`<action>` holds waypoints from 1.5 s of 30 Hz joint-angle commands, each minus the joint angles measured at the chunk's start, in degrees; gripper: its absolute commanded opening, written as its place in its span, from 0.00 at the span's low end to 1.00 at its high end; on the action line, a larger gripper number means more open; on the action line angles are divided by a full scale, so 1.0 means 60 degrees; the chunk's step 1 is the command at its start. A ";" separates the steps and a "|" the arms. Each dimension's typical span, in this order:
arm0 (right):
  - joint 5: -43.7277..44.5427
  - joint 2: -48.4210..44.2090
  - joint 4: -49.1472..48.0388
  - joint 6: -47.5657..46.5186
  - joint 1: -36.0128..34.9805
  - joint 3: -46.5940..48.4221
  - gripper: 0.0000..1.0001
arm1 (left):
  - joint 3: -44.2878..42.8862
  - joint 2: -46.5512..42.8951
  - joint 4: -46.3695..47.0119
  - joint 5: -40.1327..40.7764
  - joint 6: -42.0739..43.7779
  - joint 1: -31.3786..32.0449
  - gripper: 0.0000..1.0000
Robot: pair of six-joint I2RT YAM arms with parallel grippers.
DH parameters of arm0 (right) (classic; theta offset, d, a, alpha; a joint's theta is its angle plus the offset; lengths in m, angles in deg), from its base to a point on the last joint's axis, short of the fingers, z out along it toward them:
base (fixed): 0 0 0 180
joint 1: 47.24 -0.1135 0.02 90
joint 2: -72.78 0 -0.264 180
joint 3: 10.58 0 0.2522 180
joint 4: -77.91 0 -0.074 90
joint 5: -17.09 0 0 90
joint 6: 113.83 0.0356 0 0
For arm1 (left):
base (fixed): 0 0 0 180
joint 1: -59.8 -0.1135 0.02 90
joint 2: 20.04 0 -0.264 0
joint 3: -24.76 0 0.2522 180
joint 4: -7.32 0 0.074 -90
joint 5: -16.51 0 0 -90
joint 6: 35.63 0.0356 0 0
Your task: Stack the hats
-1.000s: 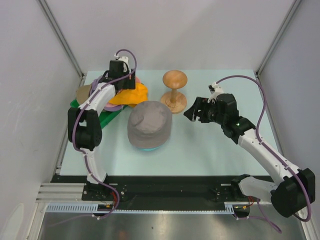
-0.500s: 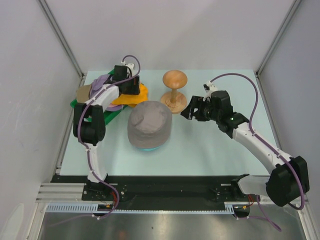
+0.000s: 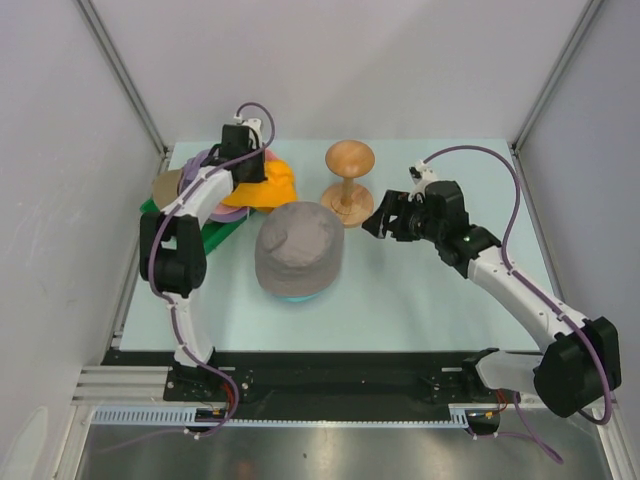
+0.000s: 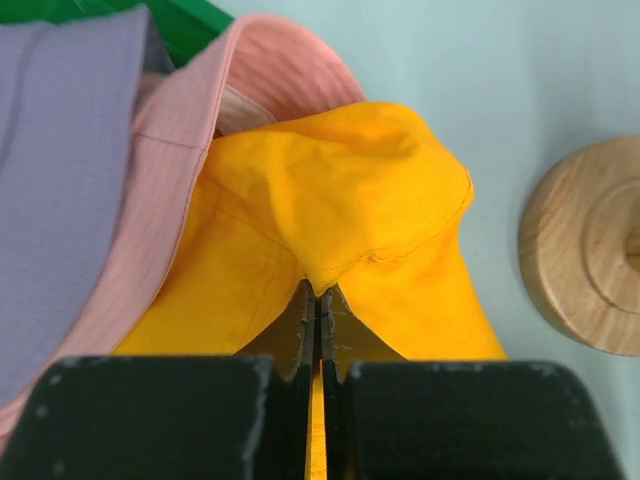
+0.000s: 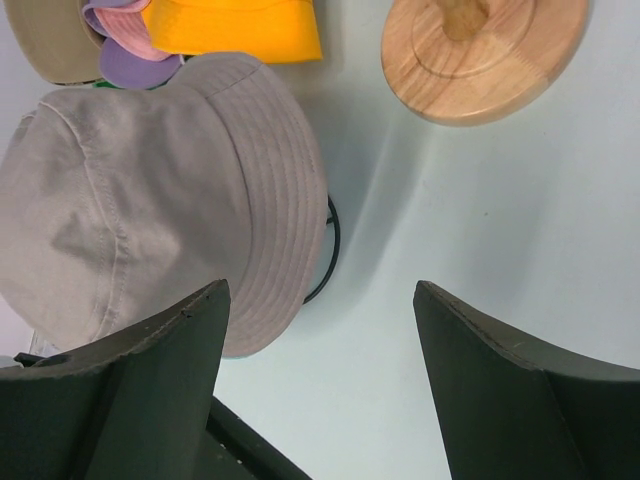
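Several hats lie heaped at the back left. An orange hat [image 3: 270,186] [image 4: 340,200] lies on a pink hat [image 4: 170,190] and a lavender one [image 4: 60,150], with a tan cap [image 3: 166,185] beside them. My left gripper [image 3: 250,170] [image 4: 320,295] is shut on a pinched fold of the orange hat. In the middle of the table a grey hat [image 3: 299,247] [image 5: 140,200] sits over a teal one [image 3: 296,297]. Right of the grey hat, my right gripper [image 3: 385,222] [image 5: 320,288] hangs open with nothing between its fingers.
A wooden hourglass stand [image 3: 348,180] [image 4: 590,260] [image 5: 485,55] rises at the back centre, close to my right gripper. A black wire ring [image 5: 330,250] peeks out from under the grey hat's brim. Something flat and green [image 3: 215,235] lies under the heap of hats.
My left gripper has closed on the orange hat, bunching its cloth into a fold. The right gripper shifted slightly left toward the stand, still open.
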 commanded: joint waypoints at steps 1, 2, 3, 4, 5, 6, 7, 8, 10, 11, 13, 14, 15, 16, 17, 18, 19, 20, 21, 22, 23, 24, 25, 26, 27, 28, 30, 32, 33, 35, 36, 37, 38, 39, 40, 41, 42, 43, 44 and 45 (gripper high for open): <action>-0.0080 -0.0499 -0.0420 0.0026 0.0045 0.0047 0.80 | -0.0092 -0.1758 0.0274 0.0164 -0.0131 0.0014 0.00; -0.0066 -0.0587 -0.0449 0.0026 0.0045 0.0018 0.79 | -0.0092 -0.1949 0.0288 0.0135 -0.0160 0.0014 0.00; -0.0080 -0.0617 -0.0478 0.0055 0.0045 -0.0069 0.80 | -0.0121 -0.2328 0.0303 0.0091 -0.0233 0.0000 0.00; -0.0081 -0.0675 -0.0493 0.0055 0.0031 -0.0099 0.80 | -0.0165 -0.2477 0.0260 0.0105 -0.0278 -0.0015 0.00; -0.0081 -0.0762 -0.0566 0.0099 0.0045 -0.0157 0.80 | -0.0282 -0.2623 0.0129 0.0135 -0.0321 -0.0015 0.00; -0.0110 -0.0821 -0.0595 0.0114 0.0045 -0.0230 0.80 | -0.0370 -0.2755 0.0026 0.0207 -0.0423 -0.0030 0.00; -0.0095 -0.0865 -0.0639 0.0114 0.0045 -0.0260 0.80 | -0.0443 -0.2974 -0.0077 0.0208 -0.0468 -0.0044 0.00; -0.0081 -0.0924 -0.0625 0.0128 0.0031 -0.0260 0.80 | -0.0574 -0.3107 -0.0324 0.0179 -0.0512 -0.0059 0.00; -0.0066 -0.1085 -0.0596 0.0041 0.0031 -0.0231 0.80 | -0.0634 -0.3574 -0.0487 0.0135 -0.0571 -0.0074 0.00; -0.0051 -0.1144 -0.0523 -0.0003 0.0002 -0.0202 0.80 | -0.0591 -0.3751 -0.0546 0.0106 -0.0629 -0.0074 0.00; 0.0007 -0.1305 -0.0464 -0.0120 -0.0013 -0.0086 0.80 | -0.0547 -0.4291 -0.0605 -0.0055 -0.0775 -0.0088 0.00; 0.0007 -0.1363 -0.0464 -0.0150 -0.0028 -0.0027 0.80 | -0.0604 -0.4440 -0.0692 -0.0143 -0.0936 -0.0088 0.00; 0.0022 -0.1436 -0.0478 -0.0193 -0.0028 0.0032 0.80 | -0.0648 -0.4615 -0.0780 -0.0376 -0.1039 -0.0088 0.00; 0.0022 -0.1452 -0.0536 -0.0237 -0.0057 0.0192 0.80 | -0.0721 -0.4878 -0.0853 -0.0479 -0.1141 -0.0088 0.00; 0.0022 -0.1466 -0.0581 -0.0267 -0.0130 0.0295 0.80 | -0.0882 -0.5055 -0.1014 -0.0596 -0.1403 -0.0088 0.00; 0.0022 -0.1423 -0.0653 -0.0412 -0.0189 0.0427 0.80 | -0.0956 -0.5201 -0.1059 -0.0699 -0.1536 -0.0088 0.00; -0.0007 -0.1365 -0.0785 -0.0500 -0.0262 0.0675 0.80 | -0.1029 -0.5333 -0.1132 -0.0976 -0.1639 -0.0088 0.00; -0.0007 -0.1320 -0.0830 -0.0603 -0.0349 0.0880 0.80 | -0.1189 -0.5639 -0.1190 -0.1065 -0.1901 -0.0088 0.00; 0.0007 -0.1233 -0.0874 -0.0705 -0.0597 0.1071 0.80 | -0.1278 -0.5758 -0.1264 -0.1139 -0.2034 -0.0103 0.00; 0.0022 -0.1044 -0.0845 -0.0924 -0.0715 0.1276 0.80 | -0.1351 -0.5905 -0.1380 -0.1430 -0.2166 -0.0103 0.00; 0.0080 -0.0926 -0.0816 -0.0955 -0.0890 0.1771 0.80 | -0.1497 -0.6109 -0.1425 -0.1607 -0.2385 -0.0089 0.00; 0.0110 -0.0823 -0.0801 -0.0926 -0.1110 0.1979 0.80 | -0.1528 -0.6242 -0.1469 -0.1840 -0.2474 -0.0088 0.00; 0.0081 -0.0648 -0.0844 -0.0607 -0.1199 0.2227 0.80 | -0.1528 -0.6344 -0.1513 -0.2089 -0.2577 -0.0088 0.00; 0.0037 -0.0617 -0.0903 -0.0401 -0.1287 0.2520 0.80 | -0.1484 -0.6578 -0.1542 -0.2469 -0.2708 -0.0074 0.00; -0.0036 -0.0617 -0.1251 -0.0239 -0.1520 0.2581 0.80 | -0.1411 -0.6710 -0.1586 -0.2545 -0.2782 -0.0059 0.00; -0.0037 -0.0733 -0.1443 -0.0325 -0.1696 0.2596 0.80 | -0.1208 -0.6842 -0.1616 -0.2589 -0.2957 -0.0059 0.00; 0.0765 -0.0865 -0.1548 -0.0777 -0.2512 0.2610 0.80 | -0.0987 -0.7222 -0.1630 -0.2882 -0.3090 -0.0059 0.00; 0.1658 -0.0924 -0.1489 -0.1481 -0.2926 0.2640 0.80 | -0.0781 -0.7399 -0.1718 -0.3261 -0.3295 -0.0045 0.00; 0.1735 -0.0895 -0.1475 -0.1628 -0.3001 0.2669 0.80 | -0.0737 -0.7574 -0.1791 -0.3322 -0.3368 -0.0030 0.00; 0.1707 -0.0823 -0.1547 -0.1775 -0.3177 0.2669 0.80 | -0.0576 -0.7751 -0.1851 -0.3511 -0.3675 0.0014 0.00; 0.1692 -0.0778 -0.1693 -0.1819 -0.3250 0.2669 0.80 | -0.0503 -0.7969 -0.1807 -0.3556 -0.3749 0.0029 0.00; 0.1721 -0.0749 -0.1752 -0.1849 -0.3439 0.2684 0.80 | -0.0372 -0.8073 -0.1806 -0.3586 -0.3866 0.0072 0.00; 0.1837 -0.0647 -0.1782 -0.1965 -0.3557 0.2684 0.80 | -0.0327 -0.8147 -0.1806 -0.3600 -0.3910 0.0087 0.00; 0.1998 -0.0603 -0.1884 -0.2082 -0.3747 0.2698 0.80 | -0.0269 -0.8234 -0.1850 -0.3644 -0.3969 0.0073 0.00; 0.2333 -0.0544 -0.1885 -0.2272 -0.4039 0.2670 0.80 | -0.0210 -0.8366 -0.1894 -0.3673 -0.4100 0.0087 0.00; 0.2394 -0.0515 -0.2160 -0.2448 -0.4216 0.2640 0.80 | -0.0180 -0.8425 -0.1923 -0.3717 -0.4159 0.0102 0.00; 0.2758 -0.0442 -0.2366 -0.2754 -0.4348 0.2611 0.80 | -0.0137 -0.8498 -0.1938 -0.3834 -0.4232 0.0102 0.00; 0.3080 -0.0383 -0.2513 -0.2873 -0.4451 0.2524 0.80 | -0.0049 -0.8629 -0.1924 -0.3893 -0.4393 0.0117 0.00; 0.3287 -0.0339 -0.2645 -0.2990 -0.4669 0.2465 0.80 | -0.0005 -0.8674 -0.1909 -0.3951 -0.4438 0.0131 0.00; 0.3463 -0.0281 -0.3081 -0.3398 -0.4773 0.2377 0.80 | 0.0025 -0.8747 -0.1909 -0.4025 -0.4525 0.0131 0.00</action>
